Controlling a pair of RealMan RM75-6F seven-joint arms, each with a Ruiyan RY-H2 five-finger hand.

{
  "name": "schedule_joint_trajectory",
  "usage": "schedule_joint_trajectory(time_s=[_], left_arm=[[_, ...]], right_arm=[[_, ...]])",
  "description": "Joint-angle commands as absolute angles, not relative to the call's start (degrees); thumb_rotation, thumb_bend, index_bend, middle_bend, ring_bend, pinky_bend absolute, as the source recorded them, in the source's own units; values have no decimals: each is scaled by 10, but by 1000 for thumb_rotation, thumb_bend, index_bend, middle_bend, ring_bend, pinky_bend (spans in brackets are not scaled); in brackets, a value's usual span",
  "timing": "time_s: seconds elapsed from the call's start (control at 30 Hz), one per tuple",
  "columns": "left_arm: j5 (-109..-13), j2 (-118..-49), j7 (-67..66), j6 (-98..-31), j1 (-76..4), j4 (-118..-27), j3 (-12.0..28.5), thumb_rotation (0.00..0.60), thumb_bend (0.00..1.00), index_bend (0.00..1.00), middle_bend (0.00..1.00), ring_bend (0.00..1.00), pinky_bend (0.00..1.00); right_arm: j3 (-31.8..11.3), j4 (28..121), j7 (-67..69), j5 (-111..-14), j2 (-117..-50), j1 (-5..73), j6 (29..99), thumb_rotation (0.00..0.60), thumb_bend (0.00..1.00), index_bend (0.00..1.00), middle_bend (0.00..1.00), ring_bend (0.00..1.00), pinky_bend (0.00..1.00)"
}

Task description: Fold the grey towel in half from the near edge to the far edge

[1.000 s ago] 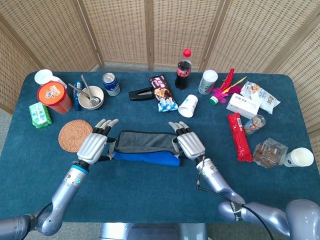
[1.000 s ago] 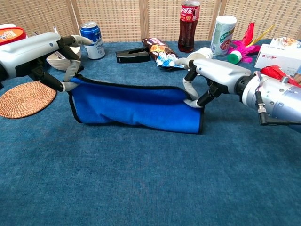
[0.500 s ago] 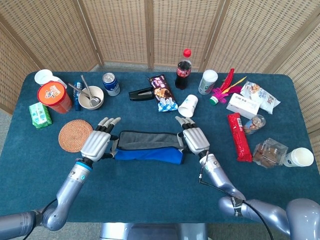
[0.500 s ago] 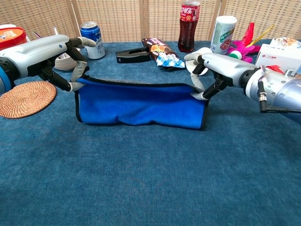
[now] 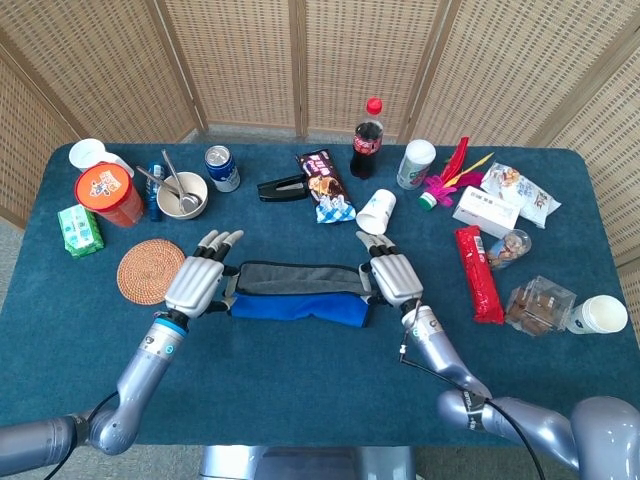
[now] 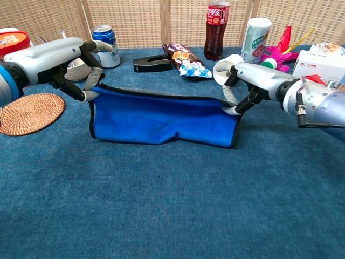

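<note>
The towel point(image 5: 295, 279) is grey on top and blue underneath point(image 6: 161, 120), lying mid-table with its near edge lifted off the cloth. My left hand point(image 5: 196, 283) pinches the towel's lifted left corner, also seen in the chest view point(image 6: 81, 59). My right hand point(image 5: 393, 278) pinches the lifted right corner point(image 6: 245, 81). The raised edge stretches between both hands, and the blue side faces the chest camera. The far edge of the towel is hidden behind the lifted fold in the chest view.
A woven coaster point(image 5: 150, 270) lies left of my left hand. Behind the towel are a bowl with spoons point(image 5: 182, 194), a soda can point(image 5: 221, 167), a black stapler point(image 5: 283, 186), snack packs point(image 5: 325, 183), a paper cup point(image 5: 376, 211) and a cola bottle point(image 5: 366, 137). Packets crowd the right side.
Both hands have carried the lifted near edge further away from me, toward the far edge. The visible blue underside has widened in the head view.
</note>
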State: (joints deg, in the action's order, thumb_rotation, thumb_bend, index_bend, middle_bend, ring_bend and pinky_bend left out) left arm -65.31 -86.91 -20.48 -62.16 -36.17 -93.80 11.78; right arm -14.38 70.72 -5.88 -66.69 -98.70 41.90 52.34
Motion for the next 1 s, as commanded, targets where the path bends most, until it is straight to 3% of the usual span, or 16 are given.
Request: schedule_joint_trajectory(time_s=[0.03,1.0], left_arm=[[-646,-869,-212,-616,-369,-935,122,600,487,740,0,0,0],[-623,-893,-214,-590,-410,-881,124,600,486,737,0,0,0]], right_arm=[[-145,703,-60,-663,-990,421,522,600,391,768,0,0,0],[-152,677,-72,-631,-1007,428,514,600,392,768,0,0,0]])
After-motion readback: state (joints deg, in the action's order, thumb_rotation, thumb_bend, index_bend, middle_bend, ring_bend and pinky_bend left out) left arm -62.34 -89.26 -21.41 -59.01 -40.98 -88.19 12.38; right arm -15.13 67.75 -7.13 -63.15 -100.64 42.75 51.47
